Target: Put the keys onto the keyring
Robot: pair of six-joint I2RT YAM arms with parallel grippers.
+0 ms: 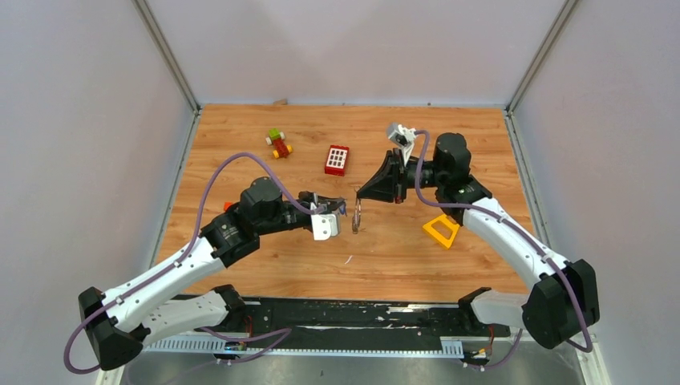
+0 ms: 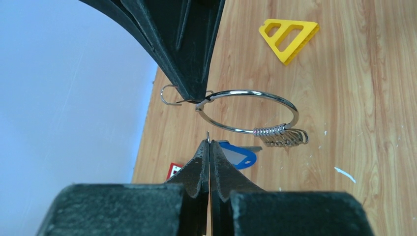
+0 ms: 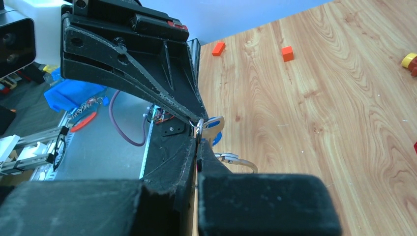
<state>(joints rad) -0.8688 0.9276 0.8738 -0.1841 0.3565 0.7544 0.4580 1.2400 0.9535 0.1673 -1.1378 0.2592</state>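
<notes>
Keyring [image 2: 255, 92] pinched at its hook end by the closed right gripper [image 2: 195, 96], blue-tag key [image 2: 239, 156] hanging from the closed left gripper [image 2: 209, 145] just below, seemingly not on yet.

The keyring [image 2: 248, 91] is shiny metal, the key tag [image 2: 238, 157] glossy blue plastic, the table [image 2: 373, 98] smooth grained wood.

The bench [image 1: 240, 136] is lit brightly and evenly, only faint shadows are cast, and the near bases of the left pincer [image 2: 210, 141] and right pincer [image 3: 198, 138] are blurred.
</notes>
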